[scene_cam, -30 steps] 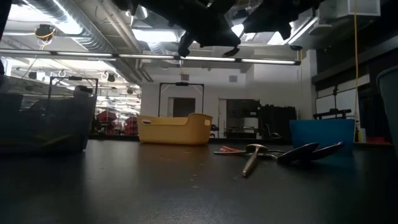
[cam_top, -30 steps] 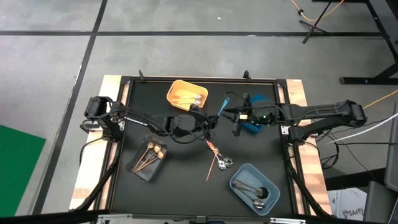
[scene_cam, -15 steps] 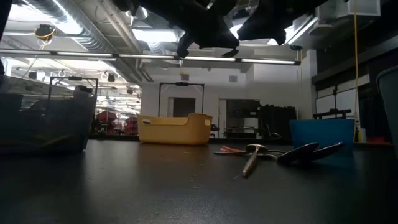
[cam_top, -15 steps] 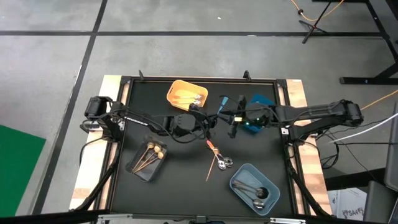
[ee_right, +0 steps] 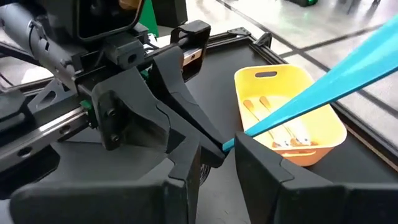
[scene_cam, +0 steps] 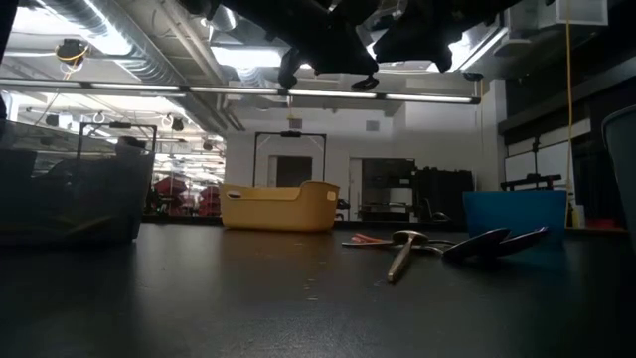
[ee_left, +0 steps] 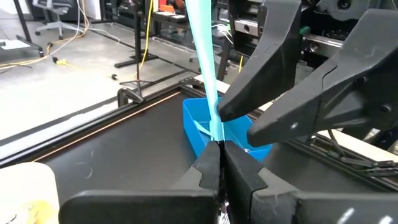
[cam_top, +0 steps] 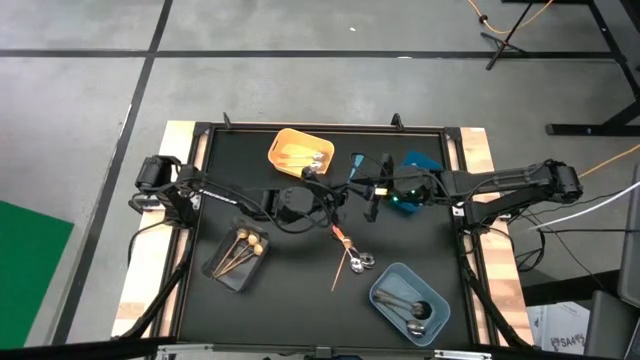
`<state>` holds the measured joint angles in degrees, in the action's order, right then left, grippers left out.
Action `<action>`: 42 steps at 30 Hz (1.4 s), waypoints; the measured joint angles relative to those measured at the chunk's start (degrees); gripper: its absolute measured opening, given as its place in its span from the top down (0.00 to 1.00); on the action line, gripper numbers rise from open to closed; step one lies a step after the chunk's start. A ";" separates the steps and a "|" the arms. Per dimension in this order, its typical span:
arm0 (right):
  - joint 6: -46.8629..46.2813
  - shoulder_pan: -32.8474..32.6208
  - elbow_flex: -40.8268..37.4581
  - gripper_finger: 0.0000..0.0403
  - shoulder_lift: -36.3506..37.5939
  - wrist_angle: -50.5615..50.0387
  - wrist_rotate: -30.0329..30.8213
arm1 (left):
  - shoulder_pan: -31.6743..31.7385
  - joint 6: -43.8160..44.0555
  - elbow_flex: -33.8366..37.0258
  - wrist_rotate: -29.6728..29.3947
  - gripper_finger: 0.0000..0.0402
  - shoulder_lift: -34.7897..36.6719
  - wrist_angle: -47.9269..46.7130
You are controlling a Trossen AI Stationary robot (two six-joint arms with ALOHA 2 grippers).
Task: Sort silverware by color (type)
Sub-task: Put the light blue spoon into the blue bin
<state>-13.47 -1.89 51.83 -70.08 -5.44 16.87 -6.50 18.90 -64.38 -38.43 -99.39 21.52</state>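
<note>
A light-blue utensil [cam_top: 357, 160] is held above the table's middle by my left gripper [cam_top: 343, 193], which is shut on it. In the left wrist view the utensil [ee_left: 205, 50] rises straight past the shut fingers. My right gripper [cam_top: 372, 200] faces the left one from the table's right. It is open, with both fingers on the same side of the utensil's [ee_right: 323, 87] held end. I cannot tell whether it touches the utensil. More silverware [cam_top: 355, 255], orange-handled and silver, lies loose on the table. My left gripper pinches the light-blue utensil's lower end [ee_left: 216, 134] between its two fingers. The fingers come nearly level from the table's left. The rest of the utensil sticks out beyond them, up and toward the far edge, clear of the table.
A yellow bin [cam_top: 300, 152] with gold pieces stands at the far edge, and a blue bin [cam_top: 418, 165] sits under my right arm. A clear bin [cam_top: 238, 255] is at the near left. A grey-blue bin [cam_top: 408, 302] holding silver spoons is at the near right.
My right gripper has moved toward the table's left and slightly down, closing on my left gripper until its fingers are close beside the utensil's held end. The left gripper has stayed shut on the utensil, in place.
</note>
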 joint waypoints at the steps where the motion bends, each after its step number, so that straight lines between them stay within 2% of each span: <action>1: -0.61 0.00 0.00 0.76 -0.01 -0.22 0.02 | 0.00 -0.03 0.00 -0.11 1.00 0.00 0.00; 14: -10.17 0.09 -0.09 0.76 -0.15 -1.21 0.08 | -0.10 -3.15 -0.20 -7.97 1.00 0.11 0.50; 24: -8.95 0.09 -0.09 0.76 -0.15 0.07 0.69 | -0.87 -3.12 -0.20 -6.58 1.00 0.11 0.09; 32: -7.05 0.09 -0.09 0.76 -0.09 5.92 0.76 | -2.21 -3.07 -0.17 -6.87 1.00 0.11 0.20; 42: -7.02 0.07 -0.09 0.76 -0.04 6.46 0.77 | -2.36 -3.04 -0.17 -4.75 1.00 0.09 -0.04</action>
<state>-20.49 -1.83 51.75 -70.13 1.02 17.64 -8.86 15.86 -64.55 -43.18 -99.31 21.47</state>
